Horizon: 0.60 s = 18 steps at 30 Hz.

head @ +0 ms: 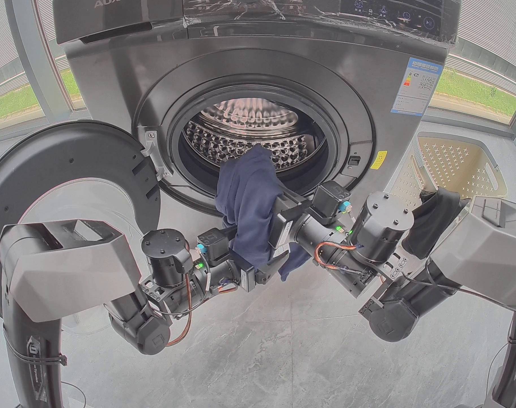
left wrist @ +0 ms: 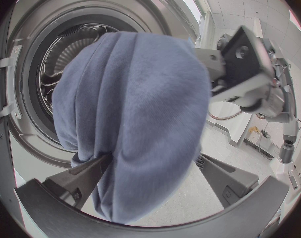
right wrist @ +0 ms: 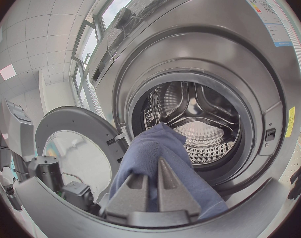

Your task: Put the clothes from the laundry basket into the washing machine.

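Navy garment (head: 249, 199) hangs at frame centre over the washing machine (head: 326, 80) mouth, pinched tight by the right gripper (right wrist: 150, 171); the left gripper (left wrist: 153, 159) is spread wide around it.

The washing machine (head: 337, 80) stood with its door (head: 59, 160) swung wide to the left, and the upper and right-hand parts of its mouth gave free passage into the drum (head: 252, 114). The navy garment (head: 246, 199) lay over the lower lip and blocked the bottom of the mouth, with the right claw (right wrist: 152, 171) pinched on it and the left claw (left wrist: 150, 159) spread around its hanging folds just in front. The laundry basket (head: 485, 168) walled the right side.
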Tool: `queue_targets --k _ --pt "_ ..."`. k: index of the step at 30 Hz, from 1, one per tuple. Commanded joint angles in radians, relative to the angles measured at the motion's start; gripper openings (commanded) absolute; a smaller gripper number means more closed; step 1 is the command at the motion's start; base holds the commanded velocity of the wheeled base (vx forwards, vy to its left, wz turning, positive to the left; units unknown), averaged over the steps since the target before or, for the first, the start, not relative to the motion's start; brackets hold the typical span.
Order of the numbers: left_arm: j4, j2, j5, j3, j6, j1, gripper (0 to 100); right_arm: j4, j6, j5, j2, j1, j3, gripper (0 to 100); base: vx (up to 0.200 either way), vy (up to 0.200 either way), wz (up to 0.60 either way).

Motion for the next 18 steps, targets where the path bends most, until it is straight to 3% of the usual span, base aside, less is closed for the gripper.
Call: queue_targets --k 1,18 --pt "-0.001 0.062 0.011 -0.068 -0.017 0.004 100 -0.006 0.001 -0.003 -0.009 0.025 0.044 0 0.0 0.0 0.0" --pt "-0.001 0.087 0.065 -0.1 -0.045 0.034 100 -0.003 0.009 -0.024 -0.076 0.056 0.075 0 0.0 0.0 0.0"
